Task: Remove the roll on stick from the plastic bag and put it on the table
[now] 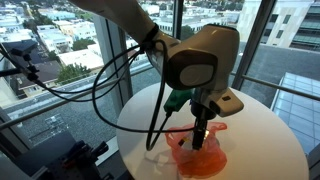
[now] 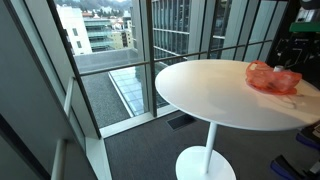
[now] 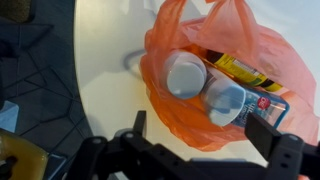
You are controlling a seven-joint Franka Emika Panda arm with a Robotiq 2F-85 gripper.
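Translucent orange plastic bag (image 3: 185,128), white table (image 2: 210,95), yellow-and-black packet (image 3: 236,66)

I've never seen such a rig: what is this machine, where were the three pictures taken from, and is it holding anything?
It is a robot arm with two jaws at its tip, steered by a person. Two pictures come from cameras standing off the round white table; the third from a camera on the wrist, looking down past the jaws. On the table lies an open orange plastic bag with a few items inside, one a pale round-topped container. The jaws stand apart above the bag, holding nothing.
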